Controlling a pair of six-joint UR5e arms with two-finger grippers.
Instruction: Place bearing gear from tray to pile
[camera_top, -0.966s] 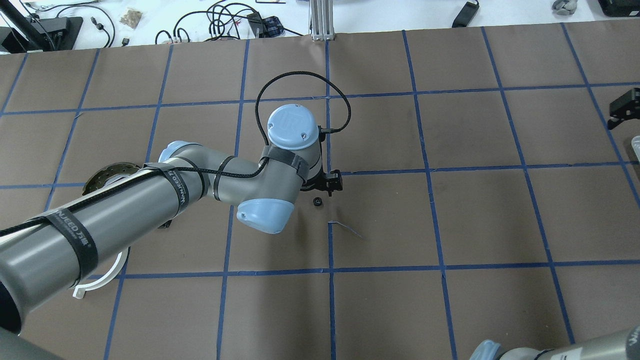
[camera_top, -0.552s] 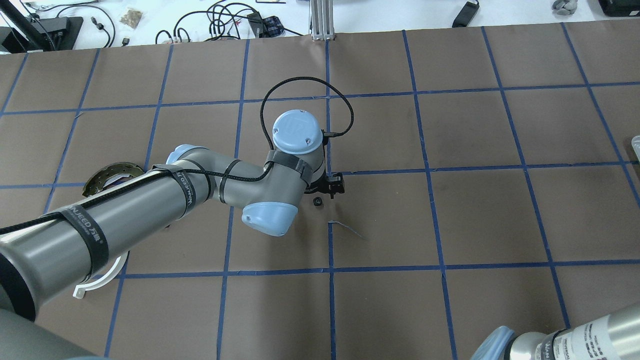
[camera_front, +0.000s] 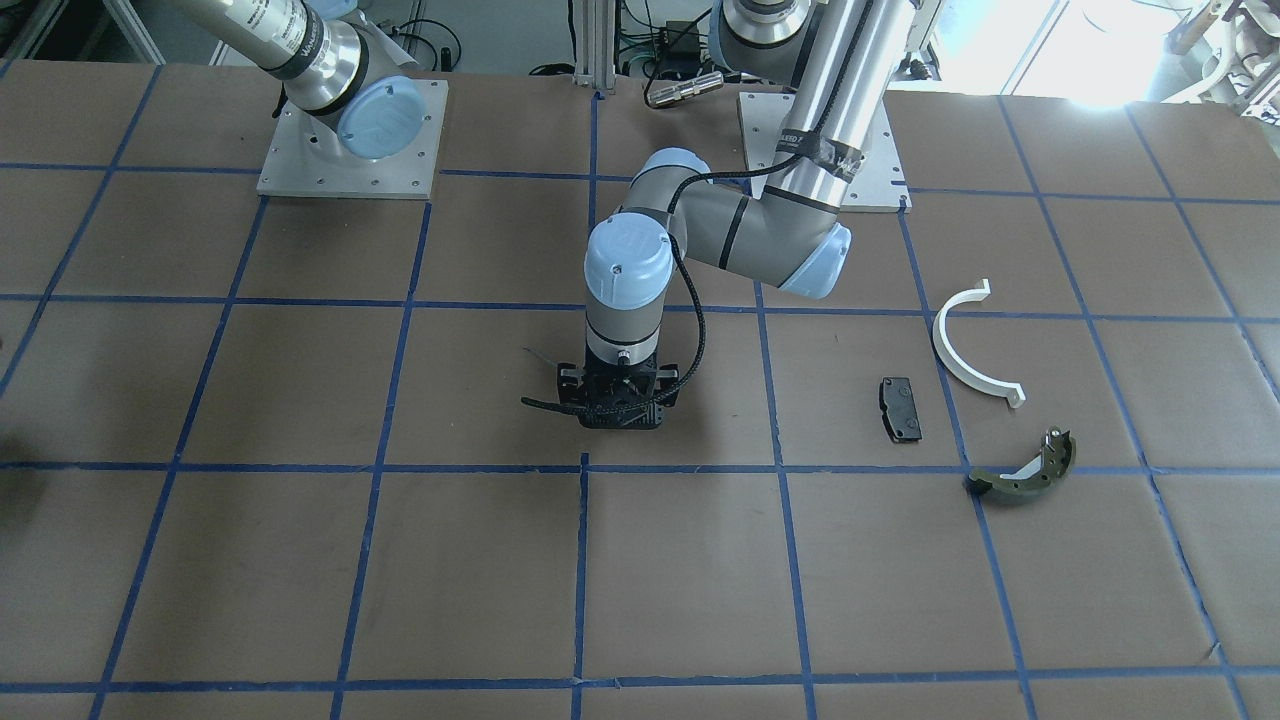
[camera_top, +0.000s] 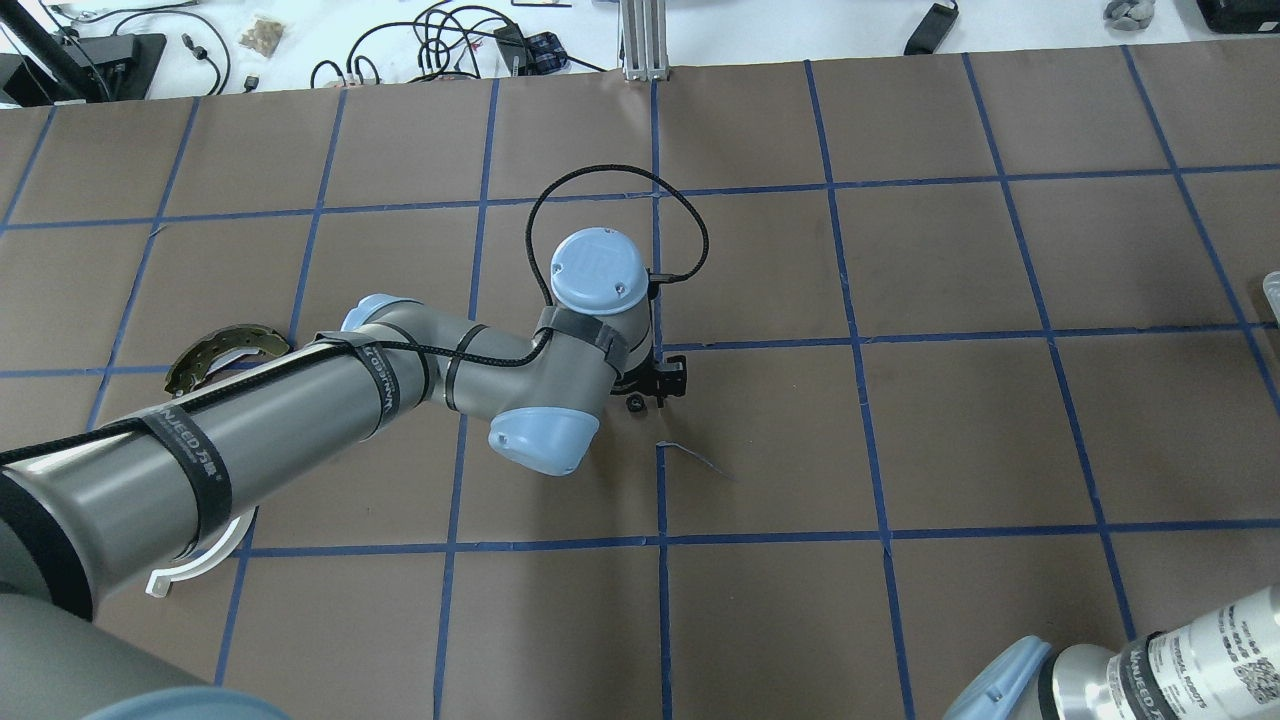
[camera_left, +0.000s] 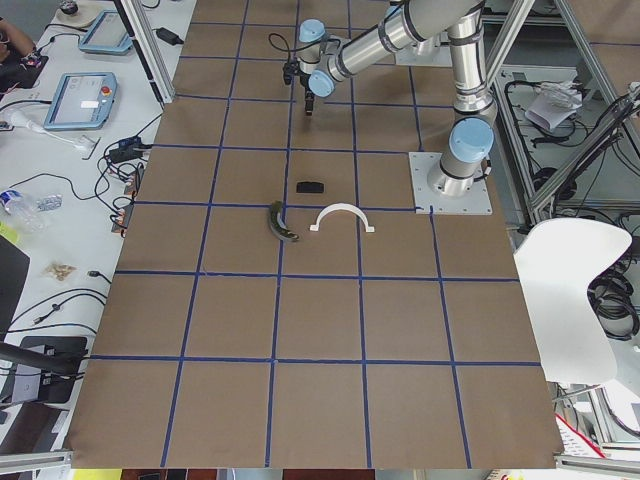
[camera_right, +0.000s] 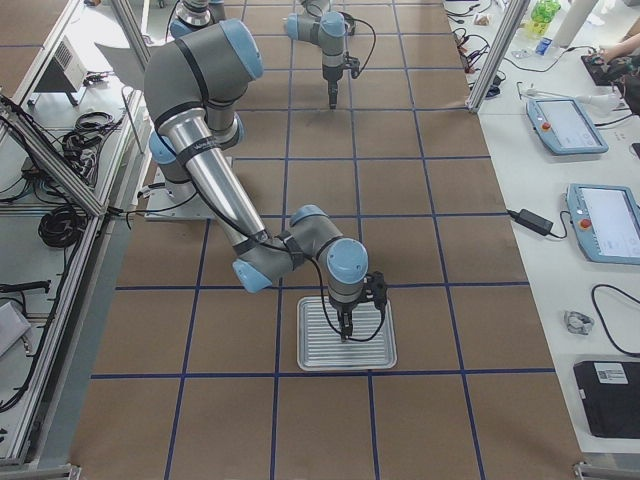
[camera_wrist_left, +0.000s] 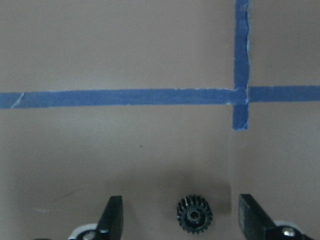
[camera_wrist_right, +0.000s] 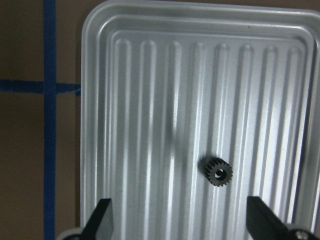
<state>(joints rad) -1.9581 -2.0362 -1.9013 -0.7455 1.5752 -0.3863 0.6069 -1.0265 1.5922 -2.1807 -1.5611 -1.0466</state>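
Taped brown table. Left gripper low, jaws apart astride gear; right gripper, jaws apart, over tray. Next: clamp, carry to pile.

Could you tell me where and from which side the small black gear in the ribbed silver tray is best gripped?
Grip the small black toothed gear across its rim, coming straight down from above: it lies flat, bore up, on the ribbed silver tray. The open right tool would likely need centring over it.
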